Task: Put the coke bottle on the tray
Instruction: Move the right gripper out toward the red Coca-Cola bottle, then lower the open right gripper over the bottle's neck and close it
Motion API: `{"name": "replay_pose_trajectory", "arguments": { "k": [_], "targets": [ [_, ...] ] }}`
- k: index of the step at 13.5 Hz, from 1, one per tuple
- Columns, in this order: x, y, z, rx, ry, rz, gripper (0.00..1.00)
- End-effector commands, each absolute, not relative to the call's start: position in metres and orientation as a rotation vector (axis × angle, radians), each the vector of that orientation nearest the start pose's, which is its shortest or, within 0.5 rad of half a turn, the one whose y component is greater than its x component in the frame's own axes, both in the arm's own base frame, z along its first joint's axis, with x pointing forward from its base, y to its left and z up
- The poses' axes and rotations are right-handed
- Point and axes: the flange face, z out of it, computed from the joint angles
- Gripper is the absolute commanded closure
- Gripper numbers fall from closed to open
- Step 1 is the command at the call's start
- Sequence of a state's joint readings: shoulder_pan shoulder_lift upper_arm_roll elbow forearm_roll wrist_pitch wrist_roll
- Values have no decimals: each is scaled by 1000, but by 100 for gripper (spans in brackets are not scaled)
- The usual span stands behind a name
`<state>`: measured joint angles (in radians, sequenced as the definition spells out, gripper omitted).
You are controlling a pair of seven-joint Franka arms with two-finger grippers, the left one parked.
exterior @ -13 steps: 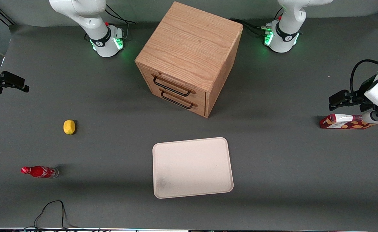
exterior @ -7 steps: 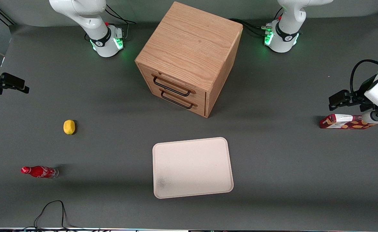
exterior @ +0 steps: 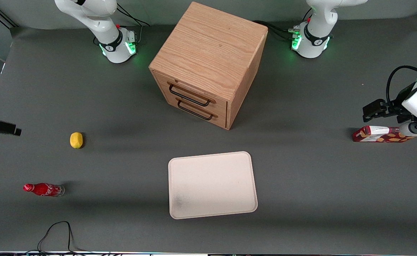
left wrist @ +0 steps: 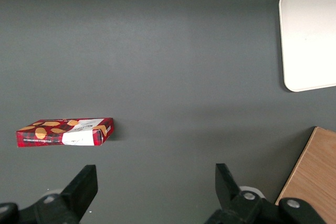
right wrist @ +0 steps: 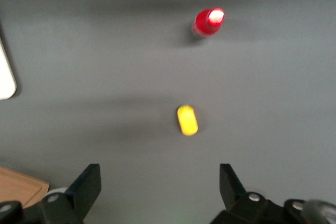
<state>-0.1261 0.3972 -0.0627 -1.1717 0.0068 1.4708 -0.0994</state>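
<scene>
Now nearer the lemon (exterior: 76, 140), end effector (right wrist: 160, 182) wide open, empty, above surface (exterior: 123, 170); coke bottle (exterior: 43, 189) upright, well apart from tray (exterior: 212, 184).

The coke bottle (exterior: 43, 189) is a small slim red bottle with white script lettering, a red cap and a clear base. It stands upright on the grey counter (exterior: 123, 170), toward the working arm's end, well apart from the tray (exterior: 212, 184). The tray is a large flat cream-white rectangle with rounded corners, a low raised rim and a faint grey smudge. It lies flat, nothing on it, in front of the wooden drawer cabinet (exterior: 208, 64).

The claw (exterior: 2, 127) hangs above the counter at the working arm's end, fingers spread apart.
</scene>
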Motion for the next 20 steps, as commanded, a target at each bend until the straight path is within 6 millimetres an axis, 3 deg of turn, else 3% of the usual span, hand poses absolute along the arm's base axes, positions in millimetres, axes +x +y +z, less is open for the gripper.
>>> {"name": "replay_pose_trajectory", "arguments": {
  "k": [1, 3, 6, 10, 13, 20],
  "targets": [
    [697, -134, 529, -3145, 24, 123, 0],
    [717, -150, 491, -3150, -3, 84, 0],
    [733, -171, 451, -3164, 19, 32, 0],
    [749, -176, 401, -3172, -56, 16, 1],
    [753, -178, 377, -3174, -71, 27, 1],
    [758, -191, 345, -3176, -131, 3, 3]
  ]
}}
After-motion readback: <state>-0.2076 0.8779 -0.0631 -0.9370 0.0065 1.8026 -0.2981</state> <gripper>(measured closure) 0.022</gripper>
